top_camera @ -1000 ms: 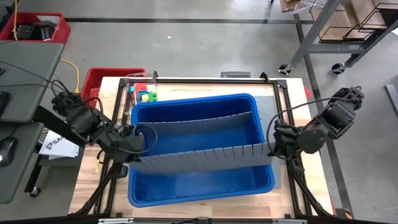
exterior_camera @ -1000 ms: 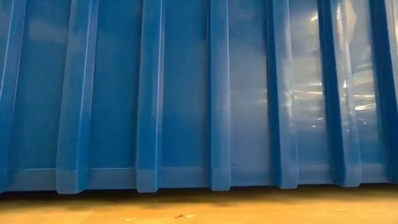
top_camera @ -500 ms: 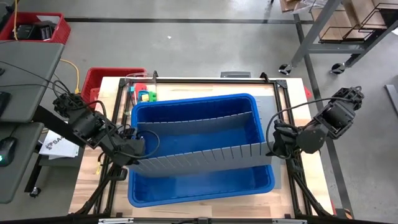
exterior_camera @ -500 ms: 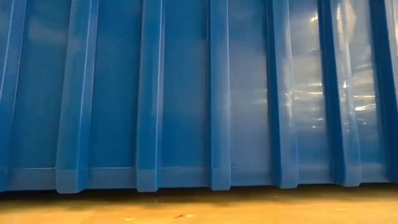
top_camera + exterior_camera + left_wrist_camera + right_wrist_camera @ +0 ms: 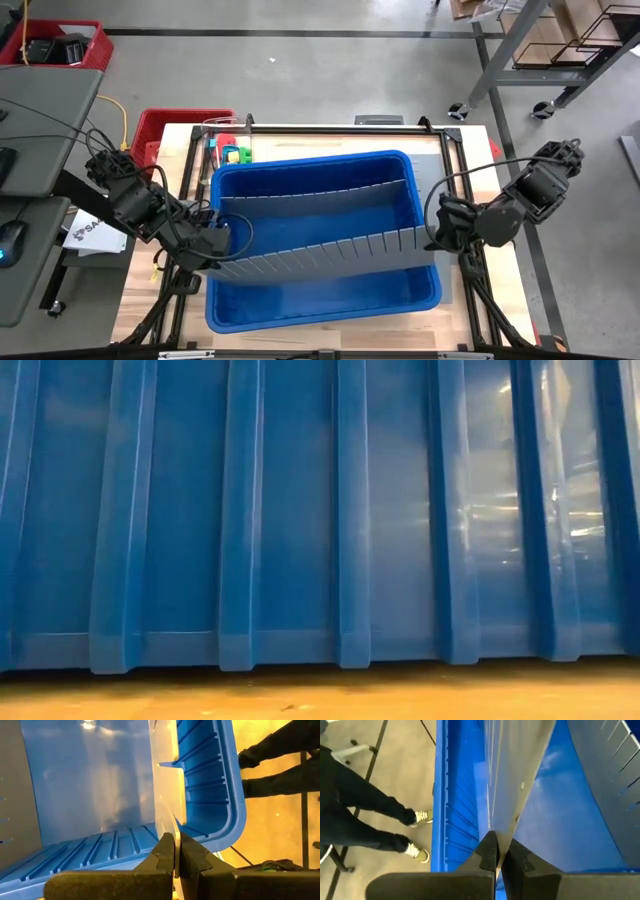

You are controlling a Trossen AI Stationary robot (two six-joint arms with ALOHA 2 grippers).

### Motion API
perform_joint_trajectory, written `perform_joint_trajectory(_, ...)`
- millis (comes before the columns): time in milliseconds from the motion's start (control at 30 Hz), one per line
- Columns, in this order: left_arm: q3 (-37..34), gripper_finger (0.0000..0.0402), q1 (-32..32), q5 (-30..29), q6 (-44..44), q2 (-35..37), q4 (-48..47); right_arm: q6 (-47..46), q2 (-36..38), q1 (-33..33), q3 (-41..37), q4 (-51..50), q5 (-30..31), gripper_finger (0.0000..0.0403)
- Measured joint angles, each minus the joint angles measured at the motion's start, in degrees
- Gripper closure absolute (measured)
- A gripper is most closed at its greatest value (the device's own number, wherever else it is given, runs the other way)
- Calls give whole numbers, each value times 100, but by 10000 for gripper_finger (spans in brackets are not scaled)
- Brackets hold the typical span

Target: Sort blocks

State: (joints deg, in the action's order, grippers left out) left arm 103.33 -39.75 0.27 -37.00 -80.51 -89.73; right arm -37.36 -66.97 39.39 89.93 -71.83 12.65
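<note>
Left gripper (image 5: 213, 243) — clamped on your grey divider panel (image 5: 330, 255), centre-left | right gripper (image 5: 437, 222) — pinching its far end | blue bin (image 5: 320, 300) centre

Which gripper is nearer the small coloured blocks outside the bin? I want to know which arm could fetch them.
Left. The left gripper is shut on the grey divider at the blue bin's left end, same side as the blocks. The right gripper pinches the divider's far end.

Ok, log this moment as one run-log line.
left claw: shut on grey divider panel | right claw: shut on panel's other end | blue bin: on table | blocks: outside bin
</note>
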Motion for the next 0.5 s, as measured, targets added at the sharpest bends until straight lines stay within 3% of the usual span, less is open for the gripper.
perform_joint_trajectory(267,-2,401,-50,50,-43,0,-42,114,-422,79,0,-233,-162,403)
perform_joint_trajectory(500,-4,401,-50,29,-38,0,-25,-444,-662,101,2,-520,-207,403)
